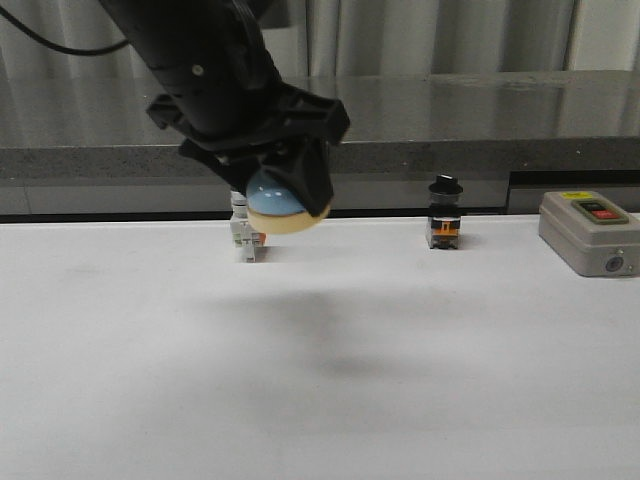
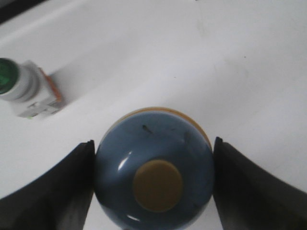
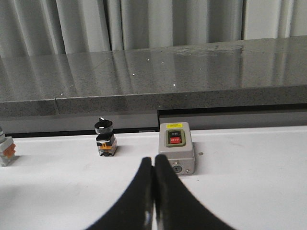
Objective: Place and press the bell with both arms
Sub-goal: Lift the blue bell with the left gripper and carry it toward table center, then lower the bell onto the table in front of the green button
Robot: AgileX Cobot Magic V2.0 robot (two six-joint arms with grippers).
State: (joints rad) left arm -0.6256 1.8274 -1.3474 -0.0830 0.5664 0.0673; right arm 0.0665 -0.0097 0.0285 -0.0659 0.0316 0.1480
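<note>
Overhead, the left gripper [image 1: 290, 190] grasps the bell [image 1: 283, 203], half hiding its dome; right jaws are clenched empty.

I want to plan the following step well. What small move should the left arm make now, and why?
Probably lower the bell straight down onto the white table. The left pincer holds it in the air, shadow below, so it cannot be pressed yet; the right pincer waits shut.

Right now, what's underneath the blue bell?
Only bare white table. The bell hangs in the air, held by the left end effector, with a faint shadow below. The green-capped switch stands behind it, partly hidden in the front view.
</note>
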